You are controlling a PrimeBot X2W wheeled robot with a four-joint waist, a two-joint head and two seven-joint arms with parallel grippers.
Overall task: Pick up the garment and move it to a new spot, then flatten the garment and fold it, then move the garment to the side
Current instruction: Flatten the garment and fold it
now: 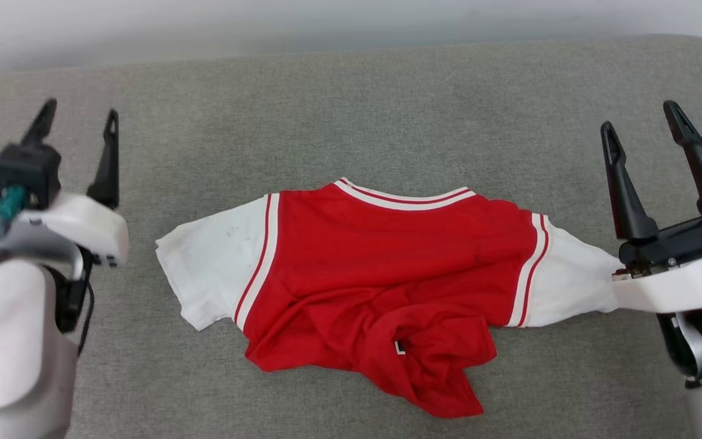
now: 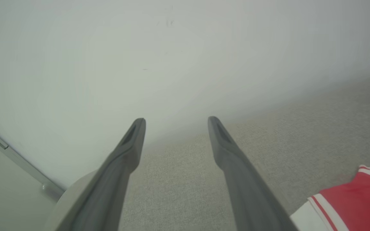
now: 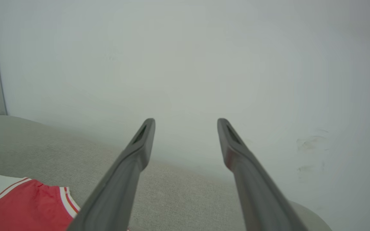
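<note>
Closest to the robot, at about 6 o'clock on the grey fabric surface (image 1: 351, 103), the garment's (image 1: 387, 256) red hem lies bunched and folded over on itself, with a small tag showing. Beyond the crumple the red body spreads flatter, plain side up. One white sleeve reaches toward 9 o'clock and the other toward 3 o'clock. The left gripper (image 1: 81, 110) hangs out at 9 o'clock, well apart from the sleeve, with its fingers spread wide and nothing between them. At 3 o'clock the right gripper (image 1: 639, 116) also stands wide and empty. Its pale wrist housing covers that sleeve's tip, and I cannot tell whether they touch. The striped collar points to 12 o'clock, toward the pale wall (image 1: 205, 24).
</note>
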